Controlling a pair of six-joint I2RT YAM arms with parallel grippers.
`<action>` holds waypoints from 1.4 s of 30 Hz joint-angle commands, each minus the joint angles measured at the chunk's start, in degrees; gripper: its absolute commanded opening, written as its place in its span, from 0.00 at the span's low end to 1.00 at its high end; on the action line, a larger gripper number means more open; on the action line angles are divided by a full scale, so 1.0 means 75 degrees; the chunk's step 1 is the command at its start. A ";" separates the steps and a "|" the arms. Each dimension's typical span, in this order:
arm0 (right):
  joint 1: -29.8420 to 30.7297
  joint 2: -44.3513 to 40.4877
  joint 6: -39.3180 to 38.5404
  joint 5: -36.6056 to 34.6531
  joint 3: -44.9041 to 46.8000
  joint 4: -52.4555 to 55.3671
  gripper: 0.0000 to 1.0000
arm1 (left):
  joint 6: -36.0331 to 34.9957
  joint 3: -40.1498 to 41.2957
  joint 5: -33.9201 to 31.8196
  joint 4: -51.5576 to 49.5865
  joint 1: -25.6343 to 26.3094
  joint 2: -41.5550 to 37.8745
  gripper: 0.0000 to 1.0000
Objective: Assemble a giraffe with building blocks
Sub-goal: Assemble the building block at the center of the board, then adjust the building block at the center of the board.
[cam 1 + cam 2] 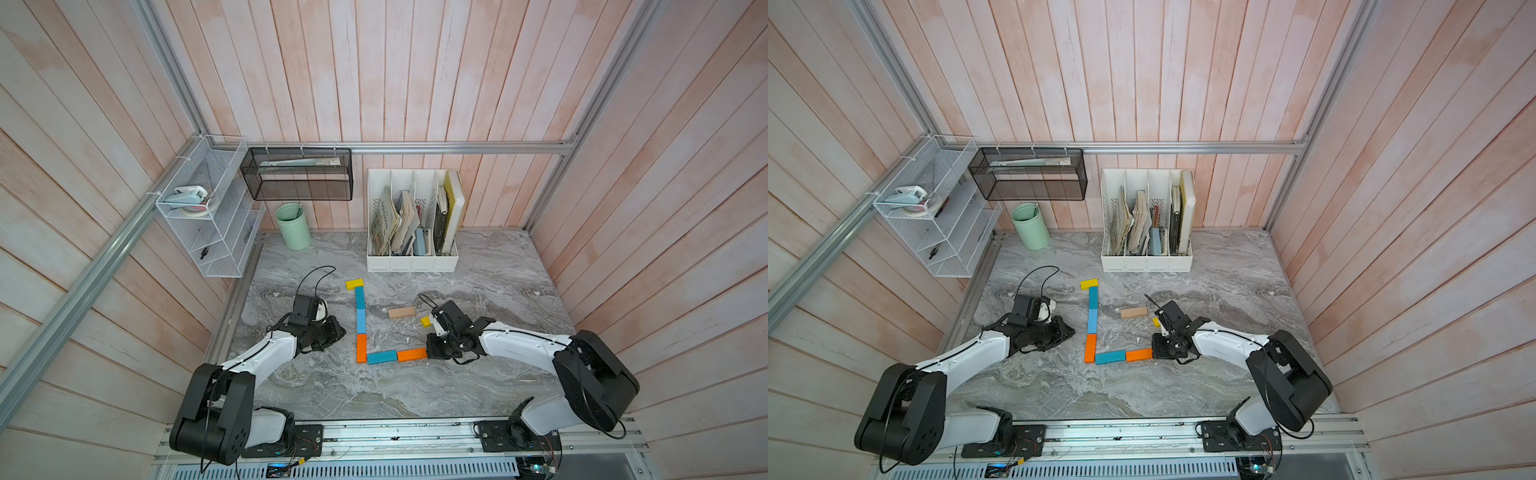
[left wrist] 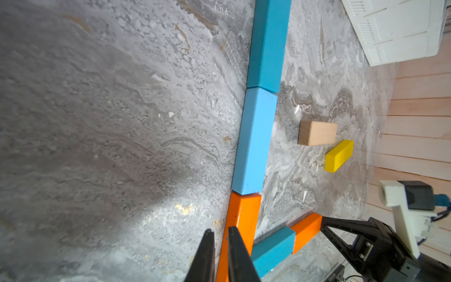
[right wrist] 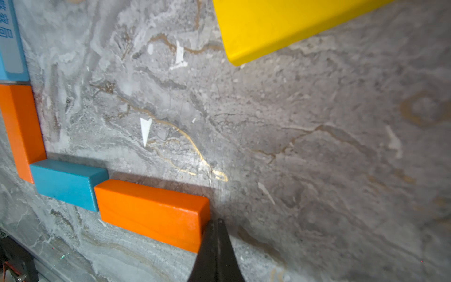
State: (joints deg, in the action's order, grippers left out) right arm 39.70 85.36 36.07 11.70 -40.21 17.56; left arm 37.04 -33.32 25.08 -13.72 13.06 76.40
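Observation:
The giraffe lies flat on the marble table as an L. Its yellow head (image 1: 354, 284) tops a neck of a teal bar (image 1: 360, 297), a light blue bar (image 1: 361, 321) and an orange bar (image 1: 361, 348). A teal bar (image 1: 381, 357) and an orange bar (image 1: 412, 354) form the body. Two loose building blocks lie to the right: a tan one (image 1: 402, 312) and a yellow one (image 1: 425, 321), partly under my right wrist. My right gripper (image 3: 217, 221) is shut and empty, its tips against the orange body bar's free end (image 3: 151, 210). My left gripper (image 2: 220, 232) stands a narrow slit apart, empty, beside the orange neck bar (image 2: 244, 214).
A white file holder (image 1: 411, 262) with books stands at the back. A green cup (image 1: 293, 226) is at the back left, under a black mesh basket (image 1: 297, 174) and beside a white wire rack (image 1: 208, 216). Both arm bases sit on the front rail (image 1: 395, 432).

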 commanded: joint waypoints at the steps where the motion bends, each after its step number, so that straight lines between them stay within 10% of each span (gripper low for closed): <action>1: 0.0122 -0.0020 0.0134 0.0119 0.0084 -0.0109 0.00 | -0.0145 -0.0197 -0.0027 -0.0052 -0.0039 0.0009 0.16; 12: 0.0298 -0.0055 0.0229 0.0037 0.0140 -0.0132 0.00 | -0.0145 -0.0178 0.0002 -0.0034 -0.0039 0.0013 0.16; 24: 0.0200 -0.0962 0.0064 -0.2580 -0.0561 0.1029 0.00 | -0.0111 0.0179 -0.0167 -0.0214 0.0075 0.0044 0.16; 42: 0.0324 0.2294 -0.0826 0.0502 -0.2864 -0.0570 0.00 | 0.0486 0.0870 -0.0426 0.0026 0.1164 0.0044 0.14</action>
State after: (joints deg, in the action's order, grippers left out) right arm 41.54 101.30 30.33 11.97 -59.75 14.52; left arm 40.18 -27.94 23.31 -13.47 21.21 76.82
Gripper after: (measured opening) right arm 0.039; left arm 0.144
